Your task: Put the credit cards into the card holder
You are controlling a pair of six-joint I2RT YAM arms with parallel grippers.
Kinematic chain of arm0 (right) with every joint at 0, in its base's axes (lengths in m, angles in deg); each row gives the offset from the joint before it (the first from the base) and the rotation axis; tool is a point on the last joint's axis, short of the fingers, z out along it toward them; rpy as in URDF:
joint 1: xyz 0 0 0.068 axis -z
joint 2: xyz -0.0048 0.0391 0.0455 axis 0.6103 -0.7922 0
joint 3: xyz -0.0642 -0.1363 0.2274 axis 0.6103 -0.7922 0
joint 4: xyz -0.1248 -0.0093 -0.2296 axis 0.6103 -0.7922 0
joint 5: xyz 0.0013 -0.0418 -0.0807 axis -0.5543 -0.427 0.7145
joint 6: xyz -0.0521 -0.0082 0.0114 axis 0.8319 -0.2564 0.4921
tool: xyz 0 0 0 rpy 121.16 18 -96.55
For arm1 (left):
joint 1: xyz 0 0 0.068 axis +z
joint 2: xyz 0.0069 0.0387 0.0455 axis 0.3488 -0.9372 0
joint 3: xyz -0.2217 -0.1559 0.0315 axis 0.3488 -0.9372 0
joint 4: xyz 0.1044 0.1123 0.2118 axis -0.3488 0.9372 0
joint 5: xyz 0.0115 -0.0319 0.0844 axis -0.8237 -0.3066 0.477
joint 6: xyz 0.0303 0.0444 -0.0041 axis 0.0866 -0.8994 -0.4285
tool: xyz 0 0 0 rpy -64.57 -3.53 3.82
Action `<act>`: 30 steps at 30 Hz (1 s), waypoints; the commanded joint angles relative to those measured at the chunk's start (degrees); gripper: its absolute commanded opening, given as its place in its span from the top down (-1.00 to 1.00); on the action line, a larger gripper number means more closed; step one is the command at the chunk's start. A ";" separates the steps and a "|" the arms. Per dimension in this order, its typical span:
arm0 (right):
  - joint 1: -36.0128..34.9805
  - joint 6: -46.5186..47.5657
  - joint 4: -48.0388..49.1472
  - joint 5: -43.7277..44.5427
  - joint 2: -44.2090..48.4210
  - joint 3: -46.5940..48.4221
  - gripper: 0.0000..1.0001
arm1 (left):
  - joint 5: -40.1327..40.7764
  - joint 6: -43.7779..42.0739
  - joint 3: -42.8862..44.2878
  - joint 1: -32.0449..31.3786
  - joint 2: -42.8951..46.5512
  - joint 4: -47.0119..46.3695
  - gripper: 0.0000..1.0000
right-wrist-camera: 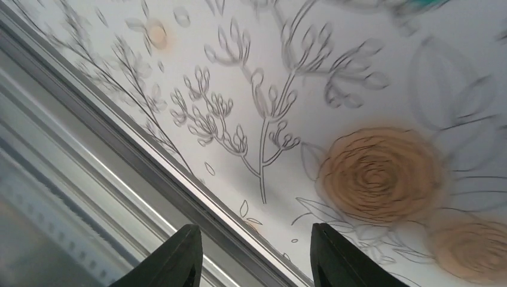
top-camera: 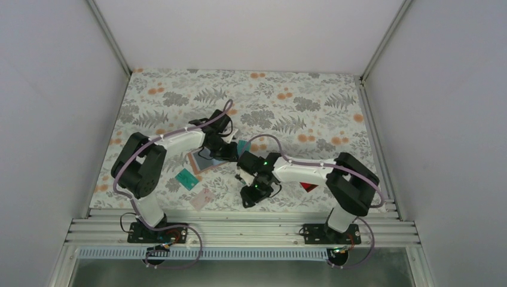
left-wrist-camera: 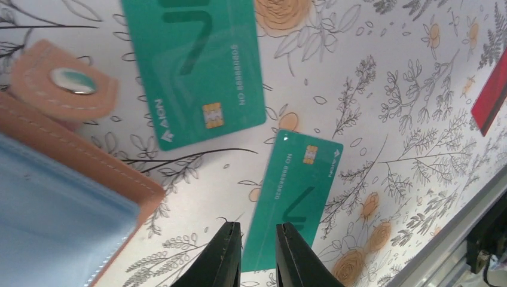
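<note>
Card holder: we are finding the tan card holder [left-wrist-camera: 89, 161] at the far left of the left wrist view. It is lying open, with its pale blue lining showing and its snap flap [left-wrist-camera: 66, 84] folded outward.
Upper teal card: the upper teal card [left-wrist-camera: 197, 72] is lying flat on the flowered bench [top-camera: 287, 101], just beside the flap and outside the holder.
Left fingers: the left fingers [left-wrist-camera: 230, 260] are standing narrow, with only a slim gap between them. The near end of the lower teal card [left-wrist-camera: 296, 191] is showing in that gap, and we cannot tell whether they are pinching it or only hanging over it.
Pink card: from above, we are seeing the pink card [top-camera: 203, 198] lying loose near the front edge.
Right fingers: the right fingers [right-wrist-camera: 182, 257] are standing wide apart with nothing between them, over the bench's front edge by the metal rail [right-wrist-camera: 119, 179].
Red card: the red card [left-wrist-camera: 493, 89] is lying well apart on the right side, also outside the holder.
Step in hand: we are judging this as the pickup of the lower teal card.
Next move: a thin flat card is calling for a grip on its edge. The card then needs lining up square with the holder's open mouth.
</note>
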 commanded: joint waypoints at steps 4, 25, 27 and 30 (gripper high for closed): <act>4.31 -6.50 2.83 -1.89 3.66 2.65 0.05 | 13.52 3.04 -2.68 -3.61 8.34 8.48 0.66; 6.06 -0.25 7.76 -20.30 -22.75 30.24 0.25 | 11.76 36.87 -31.11 -3.43 48.52 22.73 -0.10; 5.99 0.57 7.93 -21.92 -23.85 30.29 0.28 | 10.75 40.21 -33.45 -3.43 51.75 22.74 -0.17; 5.69 1.90 7.87 -23.01 -25.13 30.13 0.29 | 10.10 44.35 -37.15 -3.48 55.67 22.70 -0.22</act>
